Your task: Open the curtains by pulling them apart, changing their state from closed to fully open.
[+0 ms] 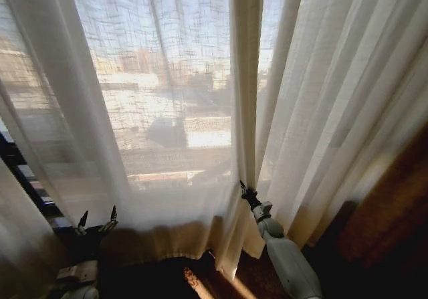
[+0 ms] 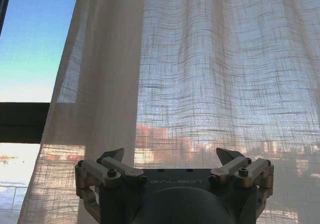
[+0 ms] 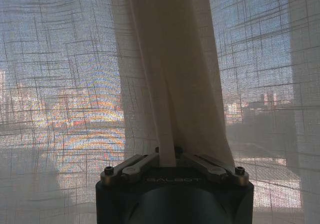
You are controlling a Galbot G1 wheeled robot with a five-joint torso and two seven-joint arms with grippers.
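Sheer curtains (image 1: 167, 98) hang across the window from 9 to 3 o'clock in my head view, the two panels meeting at a bunched seam near 12.

Fabric judged light, limp, loosely woven; it should slide easily but could slip from a shallow pinch, so a gathered edge fold is the best hold.

Right gripper (image 3: 167, 156): jaws closed tight on that fold of the inner edge, arm reaching up and forward from 5 o'clock.

Left gripper (image 2: 172, 164): jaws spread wide, holding nothing, raised low at 8 o'clock, just short of the left panel.
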